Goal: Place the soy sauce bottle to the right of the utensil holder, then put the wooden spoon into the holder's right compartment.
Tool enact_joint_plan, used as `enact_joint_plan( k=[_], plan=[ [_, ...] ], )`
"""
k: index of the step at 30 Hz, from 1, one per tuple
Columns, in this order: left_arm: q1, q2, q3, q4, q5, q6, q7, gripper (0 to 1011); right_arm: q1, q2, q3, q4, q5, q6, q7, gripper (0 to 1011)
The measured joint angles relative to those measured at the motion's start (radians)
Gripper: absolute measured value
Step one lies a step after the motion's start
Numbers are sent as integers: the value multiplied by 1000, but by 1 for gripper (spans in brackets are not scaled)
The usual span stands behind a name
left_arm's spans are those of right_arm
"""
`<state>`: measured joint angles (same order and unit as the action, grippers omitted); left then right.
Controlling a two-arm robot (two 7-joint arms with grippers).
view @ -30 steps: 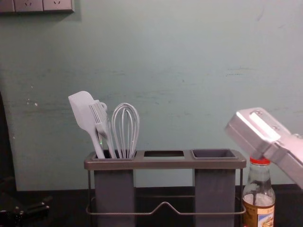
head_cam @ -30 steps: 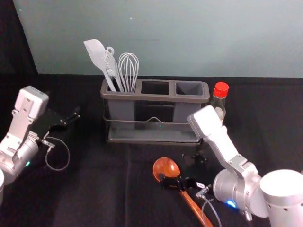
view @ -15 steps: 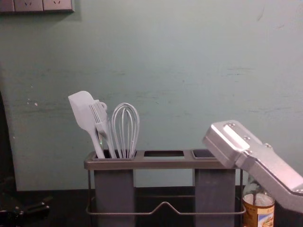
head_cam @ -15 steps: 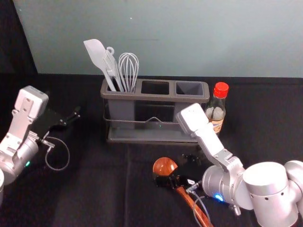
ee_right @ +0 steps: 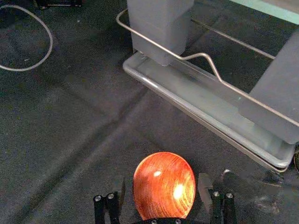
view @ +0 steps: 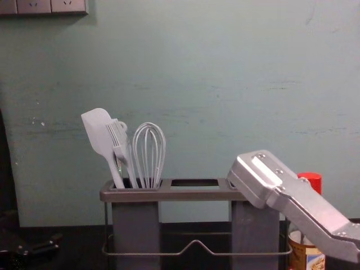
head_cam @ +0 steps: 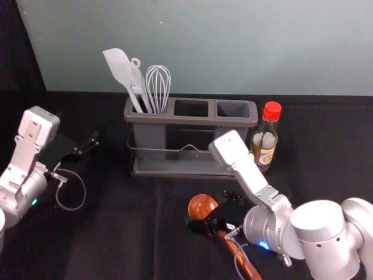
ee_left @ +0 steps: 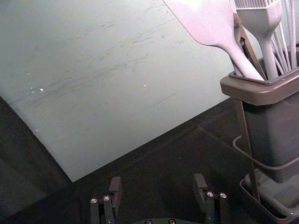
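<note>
From high up, you look down on the grey, rectangular plastic utensil holder (head_cam: 192, 121), shared by all four views; your chest view faces it nearly level, closer; left wrist, past its left end; right, down at its base.

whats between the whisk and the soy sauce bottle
The middle opening and the right compartment of the utensil holder, both without utensils; the head view shows this.
</note>
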<state>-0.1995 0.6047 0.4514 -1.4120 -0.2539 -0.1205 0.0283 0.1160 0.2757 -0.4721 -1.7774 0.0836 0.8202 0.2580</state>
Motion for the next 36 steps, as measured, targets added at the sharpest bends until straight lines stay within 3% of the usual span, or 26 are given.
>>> enact_joint_plan(
  k=[36],
  plan=[
    [0,0,0,0,0,0,0,1005,-14,-37,29,35,-65,-18,53,1000]
  ],
)
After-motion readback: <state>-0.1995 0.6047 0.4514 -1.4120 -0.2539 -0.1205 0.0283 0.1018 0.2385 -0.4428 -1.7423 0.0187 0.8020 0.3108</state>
